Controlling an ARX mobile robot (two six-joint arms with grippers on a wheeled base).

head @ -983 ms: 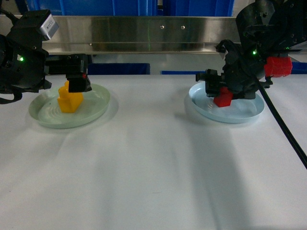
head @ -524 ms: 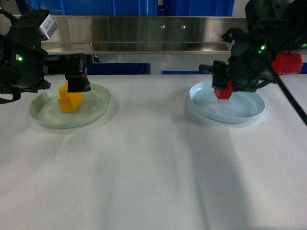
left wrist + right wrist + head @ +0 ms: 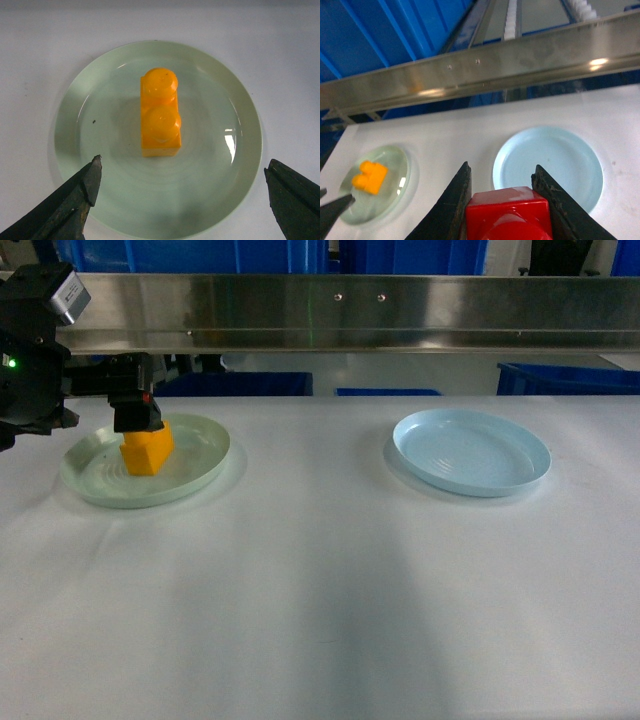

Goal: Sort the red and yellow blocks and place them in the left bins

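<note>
The orange-yellow block [image 3: 146, 450] [image 3: 160, 112] stands on a pale green plate [image 3: 195, 465] at the left of the table. My left gripper [image 3: 137, 418] [image 3: 182, 165] hovers just above it, open wide, both fingers clear of the block. My right gripper [image 3: 501, 166] is out of the head view. In the right wrist view it is high over the table, shut on the red block [image 3: 509, 212]. The light blue plate [image 3: 470, 452] [image 3: 560, 160] below holds nothing. Large blue bins [image 3: 200, 252] [image 3: 375, 40] stand behind the steel rail.
A steel rail [image 3: 340, 310] runs along the table's far edge. Small blue trays [image 3: 240, 383] [image 3: 565, 378] lie just behind the table. The white tabletop [image 3: 320, 580] spreads out in front of both plates.
My right arm rose with the red block off the blue plate and left the head view. My left gripper shifted slightly left above the yellow block.
</note>
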